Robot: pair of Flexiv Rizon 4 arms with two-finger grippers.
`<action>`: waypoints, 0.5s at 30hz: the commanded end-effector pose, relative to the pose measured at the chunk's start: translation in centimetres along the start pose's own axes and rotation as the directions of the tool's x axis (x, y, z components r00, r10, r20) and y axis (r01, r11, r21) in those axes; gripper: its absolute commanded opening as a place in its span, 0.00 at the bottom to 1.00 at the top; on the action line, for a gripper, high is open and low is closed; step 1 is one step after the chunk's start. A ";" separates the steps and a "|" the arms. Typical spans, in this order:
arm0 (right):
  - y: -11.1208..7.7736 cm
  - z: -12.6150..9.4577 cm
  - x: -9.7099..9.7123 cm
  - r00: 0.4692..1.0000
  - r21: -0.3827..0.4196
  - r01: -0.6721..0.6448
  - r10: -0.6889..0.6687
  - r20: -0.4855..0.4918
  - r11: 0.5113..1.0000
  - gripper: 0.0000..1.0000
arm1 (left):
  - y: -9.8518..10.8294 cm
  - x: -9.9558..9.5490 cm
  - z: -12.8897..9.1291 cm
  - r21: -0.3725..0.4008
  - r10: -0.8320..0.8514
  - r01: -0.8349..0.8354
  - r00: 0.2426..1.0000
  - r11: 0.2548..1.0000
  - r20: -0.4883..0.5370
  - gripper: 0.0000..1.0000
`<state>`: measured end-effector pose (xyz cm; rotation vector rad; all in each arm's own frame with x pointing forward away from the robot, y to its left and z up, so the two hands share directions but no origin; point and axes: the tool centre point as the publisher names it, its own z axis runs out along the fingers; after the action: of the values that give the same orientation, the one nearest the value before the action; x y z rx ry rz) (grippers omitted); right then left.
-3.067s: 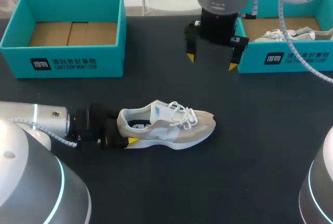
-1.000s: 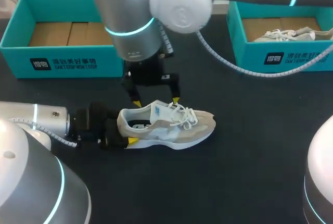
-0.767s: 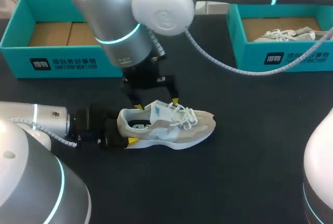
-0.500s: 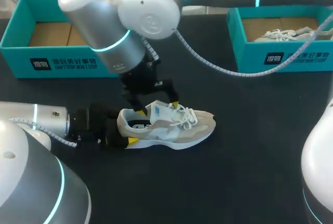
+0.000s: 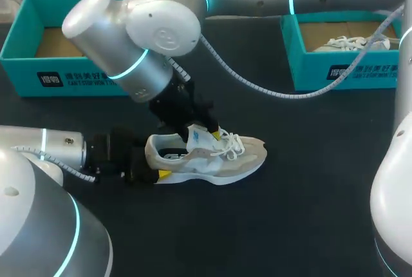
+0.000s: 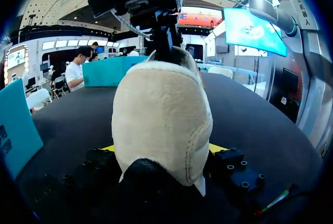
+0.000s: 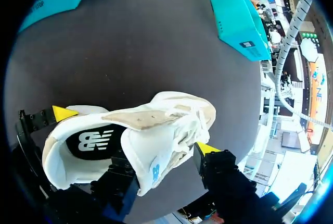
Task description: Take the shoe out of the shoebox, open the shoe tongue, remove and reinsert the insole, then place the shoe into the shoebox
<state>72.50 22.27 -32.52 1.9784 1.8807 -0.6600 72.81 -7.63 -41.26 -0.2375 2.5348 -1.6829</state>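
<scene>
Silver-grey rounded casings throughout, ringed at the joints by glowing cyan bands (image 5: 132,71). Lower left of the head view: left arm (image 5: 61,148), a pale cylinder stepping down to black wrist blocks, with a thin ribbed grey cable (image 5: 74,171) looped beneath. Across the upper frame: right arm (image 5: 141,32), a fat barrel with a domed cap, trailing a corrugated grey hose (image 5: 257,87). Black jaws ending in yellow tips (image 5: 163,174), with small screws (image 6: 229,168) studding the mounts.

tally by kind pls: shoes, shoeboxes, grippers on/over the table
Shoes: 2, the beige shoe on the table and a second shoe in the right shoebox.
Shoeboxes: 2, the right shoebox and the left shoebox, both teal.
Grippers: 2, the left gripper and the right gripper, both at the beige shoe.
Total: 6.
</scene>
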 end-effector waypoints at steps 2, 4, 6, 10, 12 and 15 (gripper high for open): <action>-1.1 -1.6 -1.6 0.898 -0.021 -0.441 0.440 -0.021 0.897 0.46 | 0.6 0.5 0.5 0.000 0.000 0.000 1.000 1.000 0.003 0.00; -1.3 -1.9 -1.9 0.897 -0.018 -0.440 0.438 -0.051 0.898 0.41 | 0.6 0.5 0.5 0.000 0.000 0.000 1.000 1.000 0.003 0.00; -1.1 -1.2 -2.3 0.897 -0.002 -0.433 0.430 -0.098 0.902 0.00 | 0.6 0.5 0.5 0.000 0.000 0.000 1.000 1.000 0.003 0.00; -1.0 -0.6 -1.9 0.897 0.019 -0.417 0.415 -0.149 0.909 0.00 | 0.6 0.5 0.5 0.000 0.000 0.000 1.000 1.000 0.003 0.00; -0.8 -0.1 -1.7 0.894 0.036 -0.405 0.404 -0.196 0.914 0.00 | 0.6 0.5 0.5 0.000 0.000 0.000 1.000 1.000 0.003 0.00; -0.6 0.2 -1.6 0.893 0.047 -0.379 0.379 -0.242 0.924 0.00 | 0.6 0.5 0.5 0.000 0.000 0.000 1.000 1.000 0.003 0.00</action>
<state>72.39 22.12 -31.44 2.0582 1.9387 -0.5323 72.81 -7.63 -41.26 -0.2373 2.5348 -1.6828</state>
